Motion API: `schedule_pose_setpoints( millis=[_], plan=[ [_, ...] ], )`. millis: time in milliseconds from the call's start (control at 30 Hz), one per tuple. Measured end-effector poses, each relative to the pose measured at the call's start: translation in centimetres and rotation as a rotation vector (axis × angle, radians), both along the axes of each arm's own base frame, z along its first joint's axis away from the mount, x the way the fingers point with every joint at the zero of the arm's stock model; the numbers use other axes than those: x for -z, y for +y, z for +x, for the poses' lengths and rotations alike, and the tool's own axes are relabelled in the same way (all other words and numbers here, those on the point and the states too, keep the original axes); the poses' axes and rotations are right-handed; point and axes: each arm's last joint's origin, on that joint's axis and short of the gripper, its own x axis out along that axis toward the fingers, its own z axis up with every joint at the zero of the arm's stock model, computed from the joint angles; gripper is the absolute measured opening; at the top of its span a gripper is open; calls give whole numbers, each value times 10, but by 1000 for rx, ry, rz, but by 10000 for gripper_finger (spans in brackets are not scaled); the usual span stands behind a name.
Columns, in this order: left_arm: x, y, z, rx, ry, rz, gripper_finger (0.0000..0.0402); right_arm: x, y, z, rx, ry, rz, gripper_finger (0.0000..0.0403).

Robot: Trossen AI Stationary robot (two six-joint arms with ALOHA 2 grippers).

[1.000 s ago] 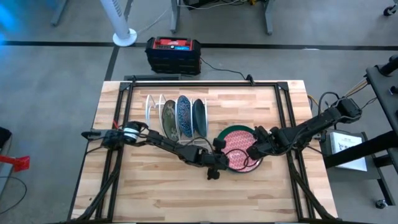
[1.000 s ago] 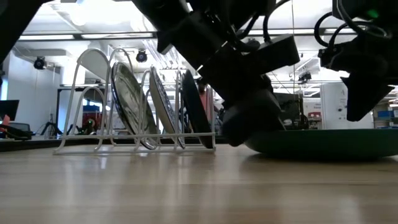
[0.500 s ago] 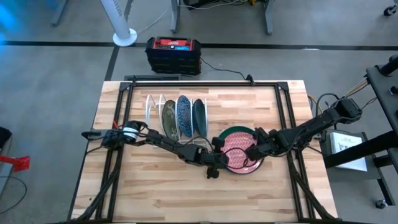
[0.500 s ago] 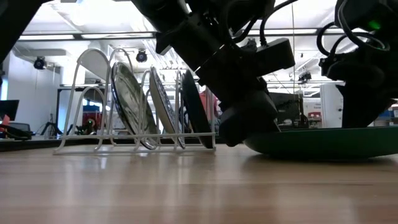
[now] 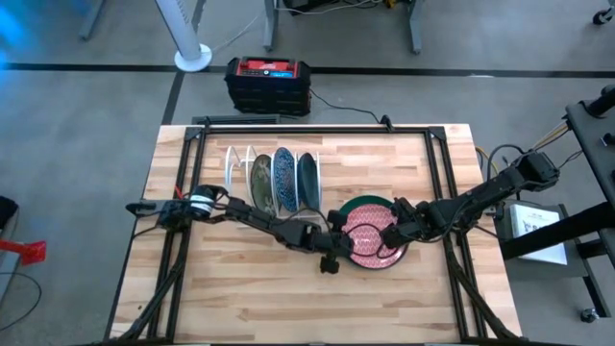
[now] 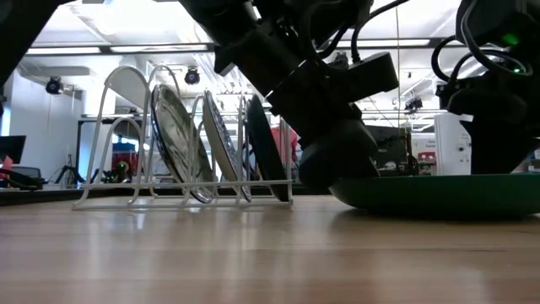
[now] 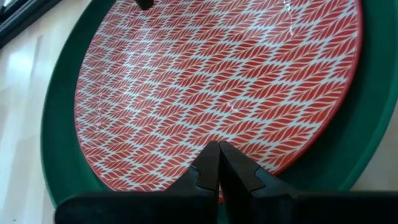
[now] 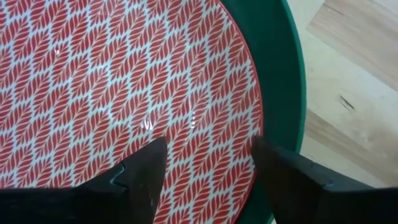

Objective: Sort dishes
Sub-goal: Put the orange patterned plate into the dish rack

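Observation:
A red-patterned plate (image 5: pixel 368 231) lies flat inside a dark green plate (image 5: pixel 375 201) on the table, right of its middle. My left gripper (image 5: pixel 333 244) is shut, with its tips at the red plate's left rim (image 7: pixel 186 163). My right gripper (image 5: pixel 387 234) stands open over the plate's right part, one finger (image 8: pixel 146 171) above the pattern and the other (image 8: pixel 277 168) at the rim. In a white wire rack (image 5: pixel 233 168) three plates stand on edge: greyish (image 5: pixel 260 183), blue speckled (image 5: pixel 283 178) and dark green (image 5: pixel 307 181). My left gripper's shut fingertips (image 7: pixel 210 155) come slanting down from the table's left side to the red plate's rim; whether they touch it I cannot tell. My right gripper points steeply down with both fingers above the red plate; I cannot tell whether they touch it.
Black frame rails (image 5: pixel 187 192) run along both sides and the far edge of the table. A black and red box (image 5: pixel 267 82) sits on the floor behind it. Bare wood (image 5: pixel 288 298) lies along the near side. In the low view the rack (image 6: pixel 110 110) stands left of the green plate (image 6: pixel 439 194).
My right gripper has sunk a little toward the red plate. The plates have kept their places.

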Motion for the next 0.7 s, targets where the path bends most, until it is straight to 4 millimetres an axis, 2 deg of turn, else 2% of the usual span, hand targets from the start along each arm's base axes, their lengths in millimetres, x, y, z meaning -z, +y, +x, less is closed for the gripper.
schedule_pose_setpoints(
  millis=[300,700],
  plan=[
    [1,5,0,-7,1,-12,0,-1,1,-1,-1,13,35,239],
    [2,5,0,-18,6,-21,0,-14,4,6,-27,12,60,246]
  ],
)
